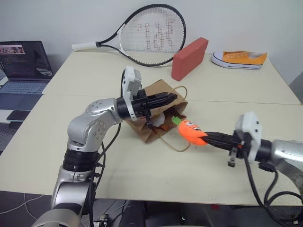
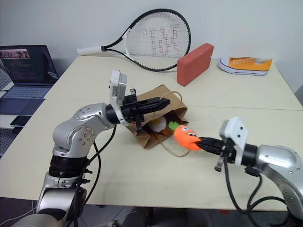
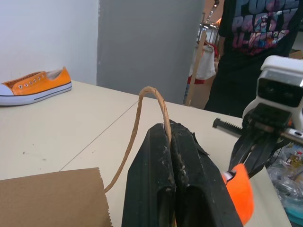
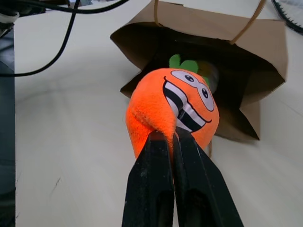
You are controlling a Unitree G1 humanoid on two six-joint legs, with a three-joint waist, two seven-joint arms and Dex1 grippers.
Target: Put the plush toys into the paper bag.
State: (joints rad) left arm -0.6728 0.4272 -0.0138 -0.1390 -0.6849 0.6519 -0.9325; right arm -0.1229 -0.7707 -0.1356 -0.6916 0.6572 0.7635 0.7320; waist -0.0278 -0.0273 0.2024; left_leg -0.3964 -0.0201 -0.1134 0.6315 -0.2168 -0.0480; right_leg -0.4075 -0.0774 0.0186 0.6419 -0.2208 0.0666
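On a pale beige table made of two tops pushed together, a brown paper bag lies on its side near the middle, its open mouth facing right and toward the near edge. Along the far edge rest a black-and-white tennis racket, a red block just right of it, and an orange-and-white sneaker farther right. A laptop sits on a separate surface at far left. The left gripper reaches in from the left above the bag, its black fingers pressed tight on one thin twisted handle, lifting the bag's upper lip. The right gripper comes in from the right, level with the table, jaws clamped on the narrow end of the orange carrot toy, which hangs just outside the bag's mouth with its green top nearest the opening. Inside the bag, the white egg toy is partly visible. A person in a dark printed shirt stands beyond the table.
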